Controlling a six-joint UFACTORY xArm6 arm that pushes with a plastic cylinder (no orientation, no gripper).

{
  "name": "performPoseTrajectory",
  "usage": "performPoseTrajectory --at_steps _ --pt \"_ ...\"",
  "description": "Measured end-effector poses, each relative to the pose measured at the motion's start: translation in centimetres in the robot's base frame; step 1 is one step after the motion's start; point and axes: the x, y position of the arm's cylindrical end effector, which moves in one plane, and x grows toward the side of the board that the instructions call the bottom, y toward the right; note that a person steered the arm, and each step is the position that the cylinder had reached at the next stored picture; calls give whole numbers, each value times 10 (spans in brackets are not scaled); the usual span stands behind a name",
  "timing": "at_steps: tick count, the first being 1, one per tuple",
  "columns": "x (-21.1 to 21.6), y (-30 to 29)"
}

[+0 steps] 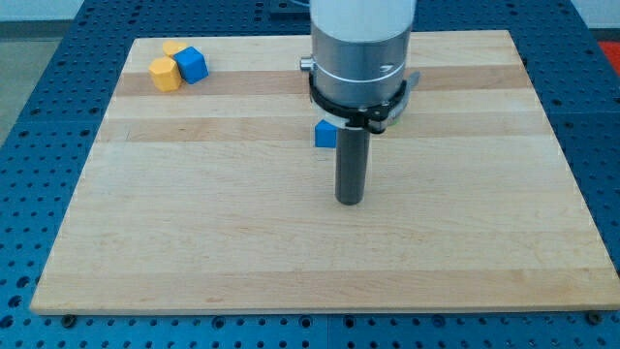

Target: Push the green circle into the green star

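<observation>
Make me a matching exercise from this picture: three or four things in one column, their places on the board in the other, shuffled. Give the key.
Things
1. yellow blocks
2. blue cube
3. second blue block
4. my tip

Places
A. near the board's middle, touching no block
B. far upper left, leftmost of the cluster
C. half hidden behind the rod, just left of its upper end
D. upper left, on the right side of the cluster

Pairs: 1-B, 2-D, 3-C, 4-A

Only a sliver of a green block shows in this view.
</observation>
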Motion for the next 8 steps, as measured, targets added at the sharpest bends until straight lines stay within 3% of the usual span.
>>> performPoseTrajectory --at_steps 3,5,6,7,8 --pt "-66 -31" --pt "-173 -37" --pt "-194 -37" --pt "-175 -37" --pt "-108 -39"
